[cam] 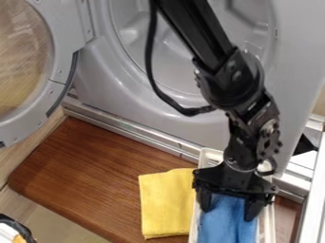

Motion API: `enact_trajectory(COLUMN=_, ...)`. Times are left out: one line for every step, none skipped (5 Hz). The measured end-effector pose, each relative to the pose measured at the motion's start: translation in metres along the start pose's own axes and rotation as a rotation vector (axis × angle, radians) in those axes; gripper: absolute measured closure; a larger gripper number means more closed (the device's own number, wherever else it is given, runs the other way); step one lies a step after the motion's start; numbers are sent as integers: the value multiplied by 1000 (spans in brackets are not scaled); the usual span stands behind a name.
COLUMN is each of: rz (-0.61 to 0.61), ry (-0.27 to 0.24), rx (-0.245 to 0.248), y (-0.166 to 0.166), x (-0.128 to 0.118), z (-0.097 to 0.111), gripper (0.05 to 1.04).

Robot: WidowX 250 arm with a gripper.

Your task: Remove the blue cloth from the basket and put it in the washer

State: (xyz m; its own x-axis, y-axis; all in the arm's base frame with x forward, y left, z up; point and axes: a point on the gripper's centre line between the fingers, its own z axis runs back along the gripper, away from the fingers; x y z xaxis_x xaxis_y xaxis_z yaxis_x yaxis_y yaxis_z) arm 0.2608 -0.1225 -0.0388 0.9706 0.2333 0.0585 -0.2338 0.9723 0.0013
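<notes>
Nearest you, the blue cloth [222, 223] lies in the white basket [269, 230], at the lower right of your view. Your pincer [227, 211] hangs down over it, fingers spread wide, one toward each side of the cloth; you can't tell whether either touches it, but they aren't closed on it. Just left of the basket, you have a yellow cloth [166, 204] flat on the brown wooden desk [95, 173]. Beyond stands the grey washer [95, 78], its round door [18, 129] swung open at left.

Washer [293, 52] mouth open, door [60, 47] swung aside; arm [200, 31] crosses it, basket [269, 225] walls flank cloth [223, 220]
</notes>
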Motion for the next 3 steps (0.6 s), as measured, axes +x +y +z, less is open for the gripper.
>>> enact_trajectory(rz=2, ry=9, rx=7, y=0, x=2, z=-8, gripper=425)
enact_trajectory(rz=12, ry=-10, rx=23, y=1, x=4, z=-8, gripper=735)
enact_trajectory(rz=13, ry=-14, rx=20, y=-2, x=5, z=-7, gripper=930)
